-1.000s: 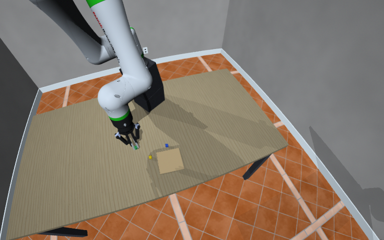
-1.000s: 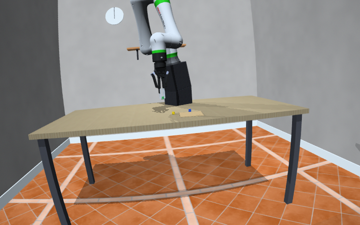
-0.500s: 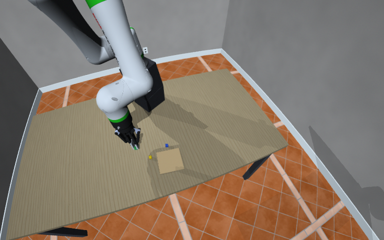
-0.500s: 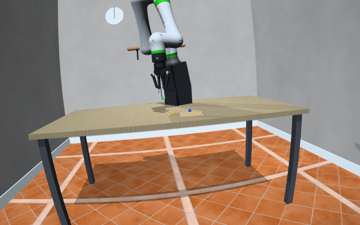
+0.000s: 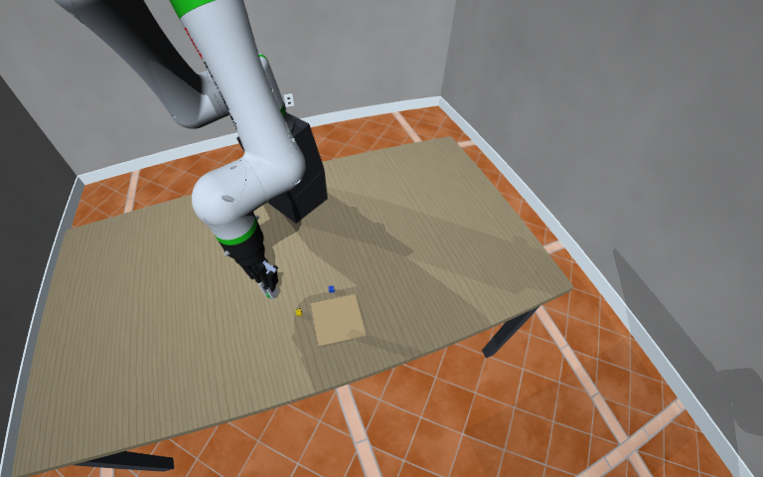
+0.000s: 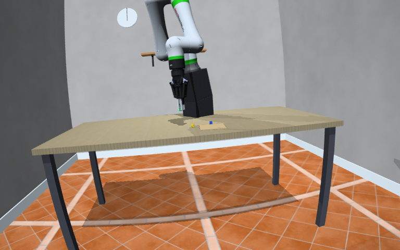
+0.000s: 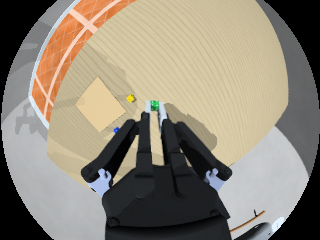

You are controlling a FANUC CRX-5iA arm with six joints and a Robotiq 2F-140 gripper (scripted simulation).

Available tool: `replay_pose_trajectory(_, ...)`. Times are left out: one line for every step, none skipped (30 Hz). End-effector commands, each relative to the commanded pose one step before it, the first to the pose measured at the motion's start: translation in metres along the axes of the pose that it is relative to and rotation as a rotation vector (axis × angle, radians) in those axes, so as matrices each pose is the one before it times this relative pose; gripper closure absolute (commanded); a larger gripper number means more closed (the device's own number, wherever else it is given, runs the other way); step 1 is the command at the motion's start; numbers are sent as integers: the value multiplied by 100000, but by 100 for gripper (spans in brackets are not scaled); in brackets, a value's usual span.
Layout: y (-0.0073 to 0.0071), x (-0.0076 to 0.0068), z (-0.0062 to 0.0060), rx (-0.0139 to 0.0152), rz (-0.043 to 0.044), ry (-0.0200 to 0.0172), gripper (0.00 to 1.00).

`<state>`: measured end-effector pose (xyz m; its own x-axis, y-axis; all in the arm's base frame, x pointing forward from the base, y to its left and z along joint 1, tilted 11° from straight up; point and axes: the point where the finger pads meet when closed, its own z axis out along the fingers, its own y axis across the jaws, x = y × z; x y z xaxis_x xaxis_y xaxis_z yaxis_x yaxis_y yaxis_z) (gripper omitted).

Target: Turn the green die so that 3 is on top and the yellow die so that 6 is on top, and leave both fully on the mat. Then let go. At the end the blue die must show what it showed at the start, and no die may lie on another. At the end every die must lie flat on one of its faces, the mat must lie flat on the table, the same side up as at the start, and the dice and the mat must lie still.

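Green die [image 5: 268, 295] [image 6: 179, 109] [image 7: 155, 105]: one, held between the fingertips, raised above the table; pips too small to read.

Gripper [image 5: 270, 295] [image 6: 180, 108] [image 7: 153, 107]: one, black with pale tips, nearly closed, its fingers a narrow gap apart and clamped on opposite sides of the green die; pointing downward at a slant in the top view.

Yellow die [image 5: 298, 312] [image 6: 192, 125] [image 7: 131, 98]: one, on the table, just beside the mat and apart from it; nearest of the loose dice to the gripper in the wrist view; top number not legible.

Blue die [image 5: 331, 288] [image 6: 210, 122] [image 7: 116, 130]: one, on the table, just off another edge of the mat; top number not legible.

Mat [image 5: 338, 320] [image 6: 212, 126] [image 7: 101, 104]: one, square, light tan, flat on the table; none of the three dice on it.

Table [image 5: 168, 337] [image 6: 132, 129] [image 7: 215, 55]: one, wood-grained top, dark legs; crossed by shadows.

Arm [image 5: 235, 83] [image 6: 187, 26]: one, white with green bands, on a black pedestal [image 5: 315, 163] [image 6: 203, 91].

Floor [image 5: 450, 404] [image 6: 153, 203] [image 7: 55, 57]: orange tile with pale strips.

Wall clock [image 6: 127, 17]: one, round, white, on the grey wall.
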<state>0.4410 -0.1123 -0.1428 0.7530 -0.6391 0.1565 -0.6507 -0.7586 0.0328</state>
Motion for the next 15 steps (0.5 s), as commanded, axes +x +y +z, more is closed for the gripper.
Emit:
replay_pose_trajectory(-67,-14,28,-1476,10333,3223,93)
replay_pose_trajectory(-35,-12,17,1,5679,-3,93)
replay_pose_trajectory(-41,-16,20,1,6767,-3,93)
replay_pose_trajectory(-15,-7,8,0,2595,-1,93)
replay_pose_trajectory(-3,-1,1,0,481,0,93)
replay_pose_trajectory(-34,-17,17,0,5797,-3,93)
replay_pose_trajectory(-18,-11,10,0,3251,-2,93)
replay_pose_trajectory(-3,-2,1,0,464,0,93)
replay_pose_trajectory(-33,-21,18,0,5976,-3,93)
replay_pose_trajectory(-17,-12,9,0,3130,-1,93)
replay_pose_trajectory(-17,-14,10,0,3372,-2,93)
replay_pose_trajectory(-17,-14,10,0,3370,-2,93)
replay_pose_trajectory(-9,-8,6,0,1890,-1,93)
replay_pose_trajectory(-23,-22,14,0,4805,-2,93)
replay_pose_trajectory(-15,-16,10,0,3288,-2,93)
